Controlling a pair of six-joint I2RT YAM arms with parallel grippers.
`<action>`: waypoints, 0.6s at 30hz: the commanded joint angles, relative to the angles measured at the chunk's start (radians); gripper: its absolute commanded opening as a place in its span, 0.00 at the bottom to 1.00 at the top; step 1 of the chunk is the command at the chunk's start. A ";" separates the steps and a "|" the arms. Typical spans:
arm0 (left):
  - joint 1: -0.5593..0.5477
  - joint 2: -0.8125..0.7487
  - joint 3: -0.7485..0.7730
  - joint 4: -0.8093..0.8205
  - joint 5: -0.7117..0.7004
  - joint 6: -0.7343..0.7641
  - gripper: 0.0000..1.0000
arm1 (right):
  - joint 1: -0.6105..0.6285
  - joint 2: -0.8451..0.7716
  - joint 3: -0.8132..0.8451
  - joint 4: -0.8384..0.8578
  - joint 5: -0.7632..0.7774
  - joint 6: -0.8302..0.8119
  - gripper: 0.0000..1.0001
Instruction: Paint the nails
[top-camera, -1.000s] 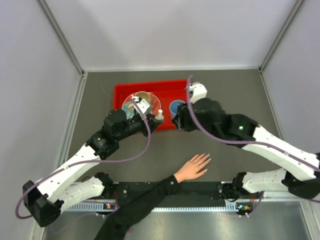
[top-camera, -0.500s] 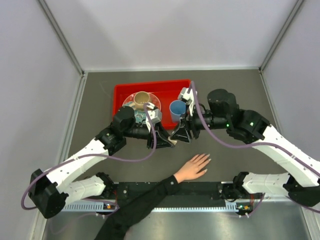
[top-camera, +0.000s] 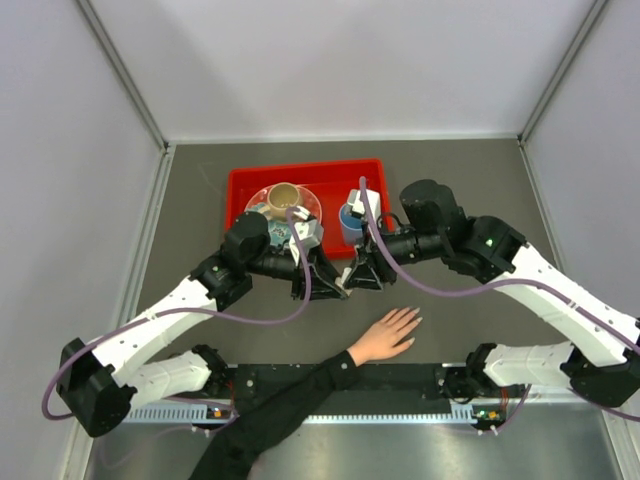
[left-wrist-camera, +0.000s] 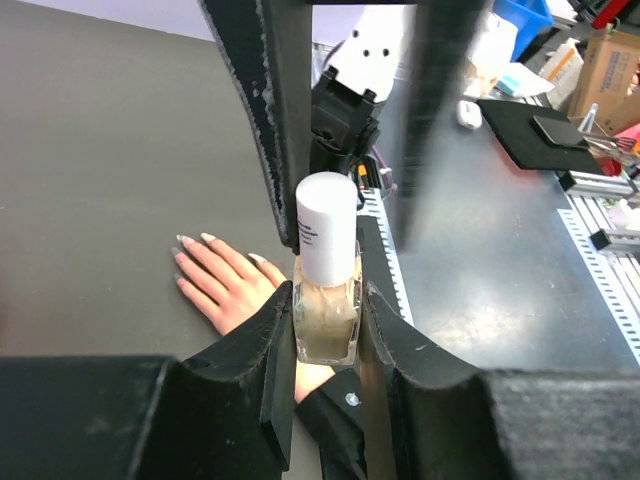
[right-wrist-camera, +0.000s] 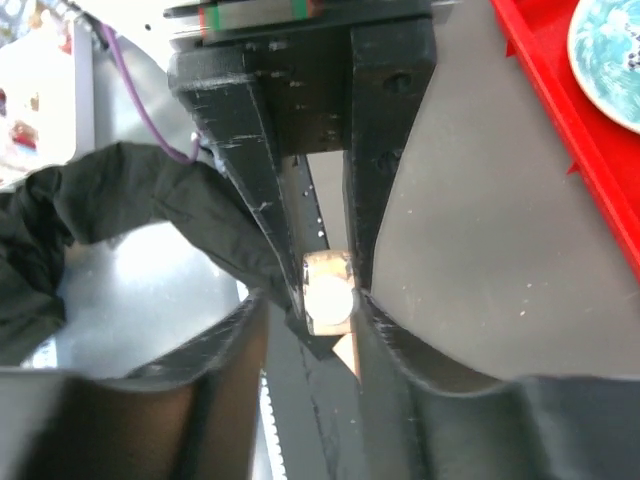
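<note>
Nails (left-wrist-camera: 190, 240) lay on the flat hand (top-camera: 385, 335), near the polish bottle (left-wrist-camera: 326, 325). My left gripper (left-wrist-camera: 325, 300) held that bottle. My right gripper (right-wrist-camera: 318, 300) sat round its white cap (left-wrist-camera: 326, 215), pinch unclear, so a slow, straight twist seemed best.

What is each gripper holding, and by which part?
Left gripper clamps the small glass bottle of beige nail polish by its glass body. Right gripper straddles its white cap; whether it grips cannot be told.

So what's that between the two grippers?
A polish bottle, clamped in the left gripper, its white cap sitting inside the right gripper; the left wrist view shows it best.
</note>
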 joint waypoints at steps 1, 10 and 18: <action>0.001 -0.017 0.043 0.070 0.015 0.005 0.00 | -0.005 0.008 0.032 0.013 -0.003 -0.016 0.23; 0.001 -0.059 0.032 0.008 -0.278 0.072 0.00 | 0.045 0.028 -0.009 0.136 0.327 0.228 0.00; 0.001 -0.090 0.013 0.002 -0.496 0.083 0.00 | 0.441 0.211 0.203 -0.096 1.286 0.781 0.00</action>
